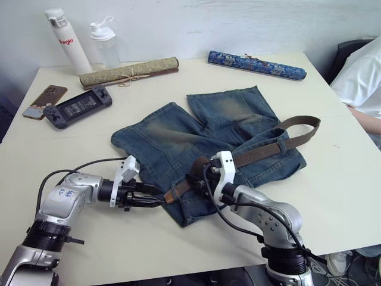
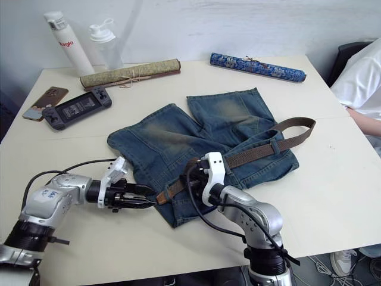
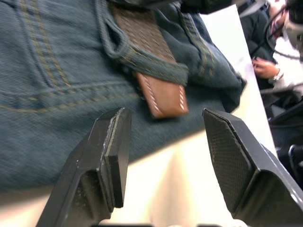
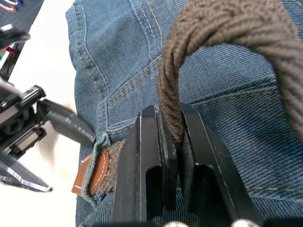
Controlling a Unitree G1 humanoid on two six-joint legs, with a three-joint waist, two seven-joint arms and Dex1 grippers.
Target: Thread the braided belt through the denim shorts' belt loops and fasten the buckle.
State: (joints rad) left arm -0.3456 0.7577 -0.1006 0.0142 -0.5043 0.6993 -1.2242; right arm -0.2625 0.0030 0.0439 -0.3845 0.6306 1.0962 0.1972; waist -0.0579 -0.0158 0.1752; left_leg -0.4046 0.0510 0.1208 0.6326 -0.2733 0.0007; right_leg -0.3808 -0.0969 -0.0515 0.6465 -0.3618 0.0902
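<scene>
The left gripper (image 3: 163,156) hovers with fingers spread just short of the braided belt's tan leather tip (image 3: 163,97), which pokes out of a belt loop (image 3: 147,61) at the near corner of the denim shorts (image 1: 208,143). Beside that tip, the right gripper (image 4: 171,142) pinches the braided belt (image 1: 268,149) on edge. From the tip, the belt runs along the waistband toward the robot's right, curling back in a loop beyond the shorts. The right wrist view shows the strap arching up from the pinching fingers. The shorts' legs point toward the bench's (image 1: 178,244) far edge.
</scene>
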